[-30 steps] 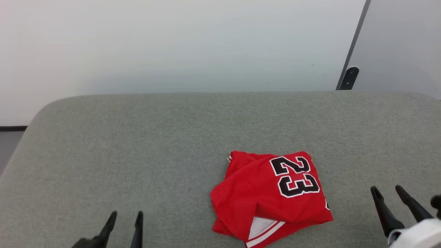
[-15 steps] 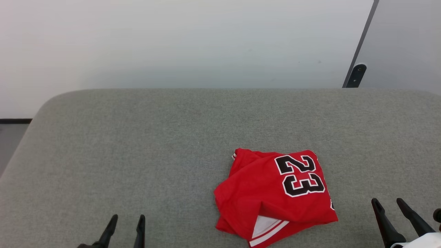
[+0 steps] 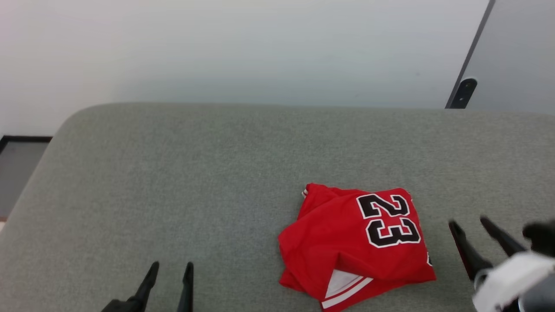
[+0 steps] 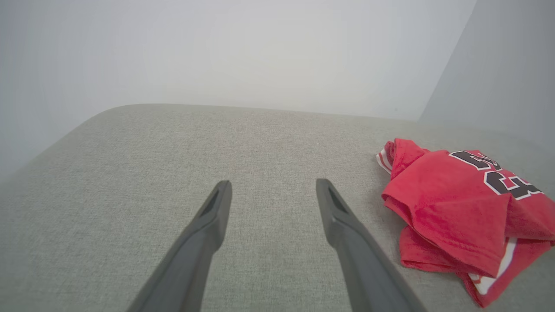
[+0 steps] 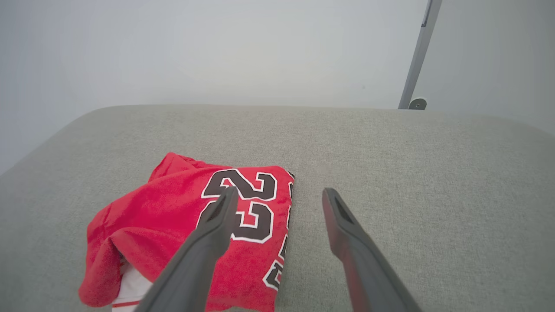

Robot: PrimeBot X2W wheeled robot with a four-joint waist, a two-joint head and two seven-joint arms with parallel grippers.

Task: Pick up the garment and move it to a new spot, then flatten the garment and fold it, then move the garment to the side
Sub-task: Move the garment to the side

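Red and loosely folded, the garment (image 3: 347,242) lay on the grey cushion (image 3: 195,173), right of centre on the part nearer the robot. Its black 23 faced up, and white striped trim showed at its near corner. The left gripper (image 3: 172,264) hung well off to the garment's left, fingers spread wide and empty. The right gripper (image 3: 469,221) hovered just beside the garment's right edge, likewise wide apart, holding nothing.
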